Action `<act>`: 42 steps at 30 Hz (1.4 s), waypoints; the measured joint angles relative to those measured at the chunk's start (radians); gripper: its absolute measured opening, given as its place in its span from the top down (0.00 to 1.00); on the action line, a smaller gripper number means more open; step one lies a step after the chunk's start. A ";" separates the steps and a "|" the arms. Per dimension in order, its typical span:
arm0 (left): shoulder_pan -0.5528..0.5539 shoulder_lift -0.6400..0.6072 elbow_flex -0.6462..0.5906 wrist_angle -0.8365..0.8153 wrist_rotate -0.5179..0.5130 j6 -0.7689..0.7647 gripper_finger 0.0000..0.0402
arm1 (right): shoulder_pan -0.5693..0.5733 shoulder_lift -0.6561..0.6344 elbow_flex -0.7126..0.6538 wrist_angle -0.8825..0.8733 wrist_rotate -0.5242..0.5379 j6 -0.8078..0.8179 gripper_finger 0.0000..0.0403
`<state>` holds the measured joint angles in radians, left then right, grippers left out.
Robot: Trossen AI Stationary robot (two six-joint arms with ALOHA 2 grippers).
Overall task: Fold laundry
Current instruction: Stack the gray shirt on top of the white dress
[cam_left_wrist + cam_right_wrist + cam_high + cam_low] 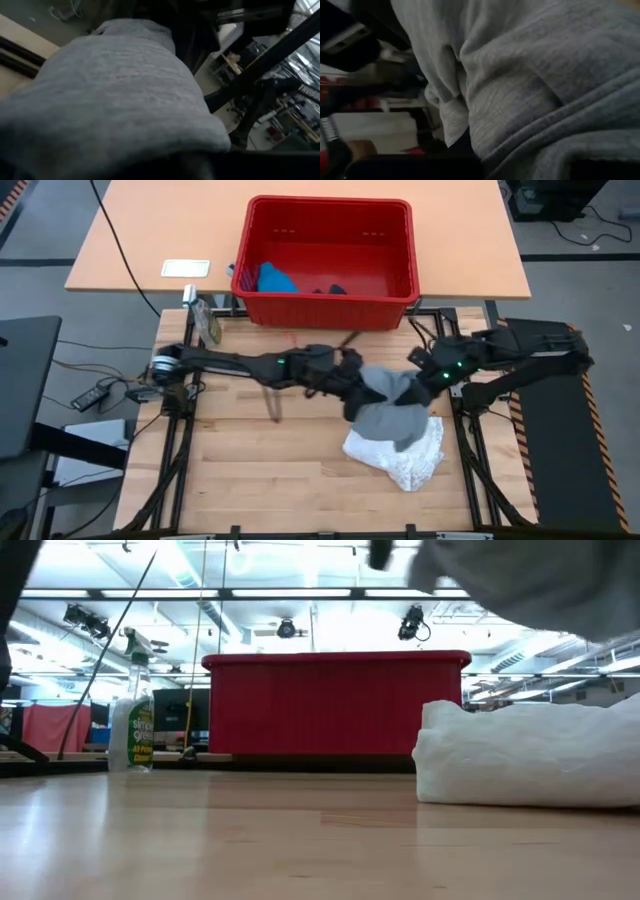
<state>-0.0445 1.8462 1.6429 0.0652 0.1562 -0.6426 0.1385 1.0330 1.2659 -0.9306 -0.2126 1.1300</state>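
A grey garment hangs in the air above the table's right half, between my left gripper and my right gripper. It fills both wrist views and covers the fingers there. In the low view it shows only at the top right. Under it a white lacy garment lies bunched on the wood. A bright blue garment and a dark navy one lie in the red basket. My left gripper holds the grey garment at its left end, coming roughly level from the table's left. The cloth drapes over the fingers and hides the hold. The garment is lifted clear of the table. My right gripper is part open at the garment's right end, slanting down from the table's right. Folds of cloth cover the fingers. The garment sags between the two grippers.
The red basket stands past the table's far edge. A green spray bottle stands at the far left corner. A white card lies on the far tabletop. Bare wood spreads over the table's left and near parts.
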 joint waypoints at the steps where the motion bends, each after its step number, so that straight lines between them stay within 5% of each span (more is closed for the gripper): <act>1: 0.001 0.046 0.045 -0.003 0.018 0.000 0.92 | 0.018 -0.008 0.000 -0.045 0.017 0.010 0.87; 6: 0.004 0.234 0.202 -0.003 0.097 -0.051 0.92 | 0.147 -0.011 -0.001 -0.274 0.158 0.141 0.87; 11: 0.015 0.300 0.225 -0.024 0.202 -0.119 0.92 | 0.318 0.018 -0.024 -0.302 0.310 0.299 0.87; 18: 0.007 0.320 0.223 -0.154 0.244 -0.086 0.86 | 0.449 0.029 -0.292 -0.007 0.389 0.491 0.87; 24: -0.002 0.344 0.222 -0.293 0.133 0.028 0.86 | 0.474 0.028 -0.552 0.345 0.461 0.612 0.84; 34: -0.001 0.392 0.223 -0.420 0.079 0.003 0.58 | 0.554 0.027 -0.733 0.379 0.431 0.765 0.64; 42: 0.038 0.263 0.223 -0.394 0.122 0.032 0.42 | 0.584 -0.005 -0.660 0.365 0.575 0.750 0.51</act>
<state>-0.0063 2.1089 1.8660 -0.3291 0.2783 -0.6104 0.7227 1.0280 0.6057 -0.5653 0.3622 1.8804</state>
